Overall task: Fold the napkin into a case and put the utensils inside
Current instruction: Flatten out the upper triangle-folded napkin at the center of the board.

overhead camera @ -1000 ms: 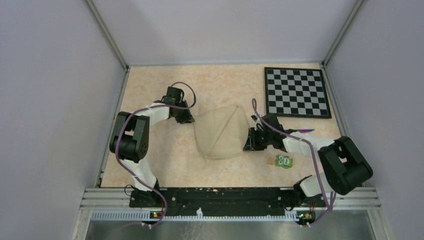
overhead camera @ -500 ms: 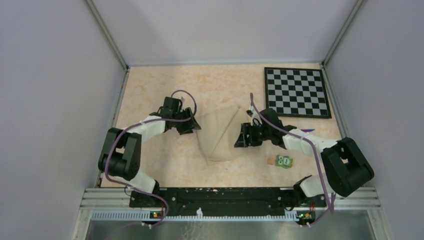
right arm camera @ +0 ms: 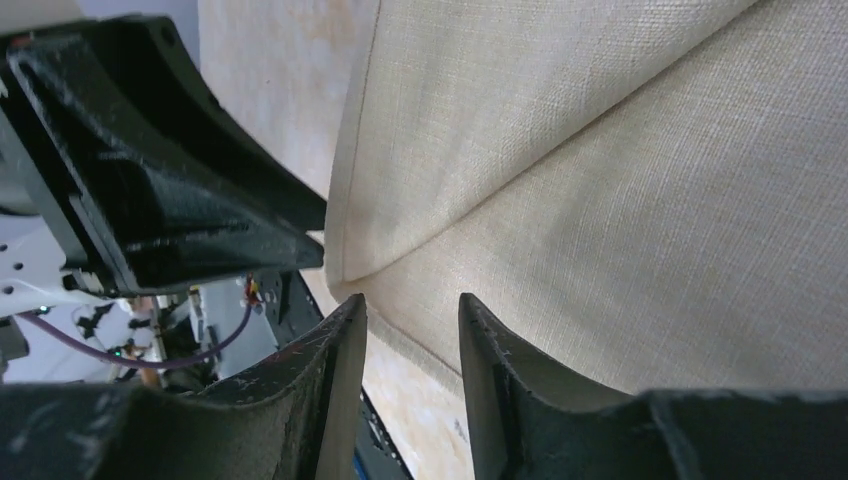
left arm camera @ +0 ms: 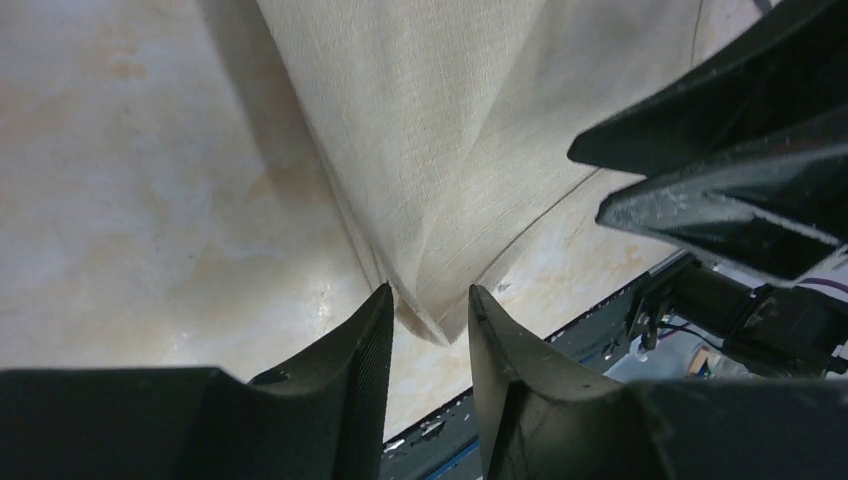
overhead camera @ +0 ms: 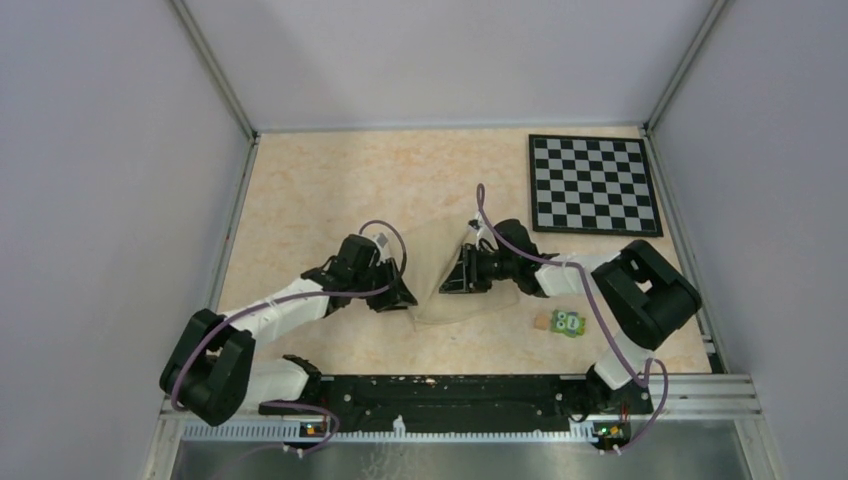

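Observation:
The beige-cream napkin (overhead camera: pixel 457 306) lies folded on the tan tabletop, still spread broad and partly covered by my two grippers. My left gripper (overhead camera: pixel 404 296) is at its left edge. In the left wrist view, my left gripper (left arm camera: pixel 430 297) stands open and a hanging corner of the napkin (left arm camera: pixel 430 130) sits just past the fingertips, with bare tabletop showing in the gap. My right gripper (overhead camera: pixel 446 284) faces it from the right. In the right wrist view, my right gripper (right arm camera: pixel 412 302) is also open, with a fold of the napkin (right arm camera: pixel 620 200) beyond the tips. The utensils are hidden.
A black-and-white chessboard (overhead camera: pixel 593 185) lies at the back right. A small green block (overhead camera: pixel 570 323) and a tiny tan piece (overhead camera: pixel 541 322) sit right of the napkin, near the front. The black base rail (overhead camera: pixel 440 392) runs along the near edge.
Both arms have swung inward, the left one also toward the near edge, until the grippers almost face each other. The napkin is still about as broad as before.

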Robot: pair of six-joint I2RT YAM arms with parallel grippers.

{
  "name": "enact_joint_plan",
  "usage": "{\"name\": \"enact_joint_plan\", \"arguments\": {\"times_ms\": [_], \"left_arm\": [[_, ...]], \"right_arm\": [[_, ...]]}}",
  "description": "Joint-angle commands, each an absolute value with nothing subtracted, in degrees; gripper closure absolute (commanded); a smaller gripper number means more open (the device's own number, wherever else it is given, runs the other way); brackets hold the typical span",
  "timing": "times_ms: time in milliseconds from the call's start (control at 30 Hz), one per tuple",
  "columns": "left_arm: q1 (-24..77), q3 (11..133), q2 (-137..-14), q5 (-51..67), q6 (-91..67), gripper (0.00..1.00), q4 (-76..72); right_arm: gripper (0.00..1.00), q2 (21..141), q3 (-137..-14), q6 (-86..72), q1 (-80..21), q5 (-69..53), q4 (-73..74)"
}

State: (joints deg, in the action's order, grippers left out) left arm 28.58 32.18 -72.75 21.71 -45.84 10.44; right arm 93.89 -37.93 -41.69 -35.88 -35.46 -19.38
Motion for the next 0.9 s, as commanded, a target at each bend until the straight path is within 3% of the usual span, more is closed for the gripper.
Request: {"name": "enact_joint_plan", "arguments": {"times_ms": [0, 633, 733, 867], "left_arm": [[31.64, 30.01, -68.44, 17.71, -50.25, 0.61, 9.66], [42.96, 27.82, -73.58, 13.9, -51.88, 0.76, 4.98], [43.15, 27.74, -72.58, 12.19, -51.28, 0.72, 8.49], [43.12, 28.31, -68.03, 9.9, -50.99, 0.54, 12.31]], "right_arm": [[0.61, 96.91, -38.38, -46.3, -35.0, -37.81, -28.12], [0.62, 96.26, -34.25, -47.34, -34.93, -37.61, -31.36], [0.62, 96.35, -34.02, -47.55, -34.97, -38.37, -32.07], [0.6, 95.94, -33.97, -47.32, -35.26, -39.85, -32.35]]}}
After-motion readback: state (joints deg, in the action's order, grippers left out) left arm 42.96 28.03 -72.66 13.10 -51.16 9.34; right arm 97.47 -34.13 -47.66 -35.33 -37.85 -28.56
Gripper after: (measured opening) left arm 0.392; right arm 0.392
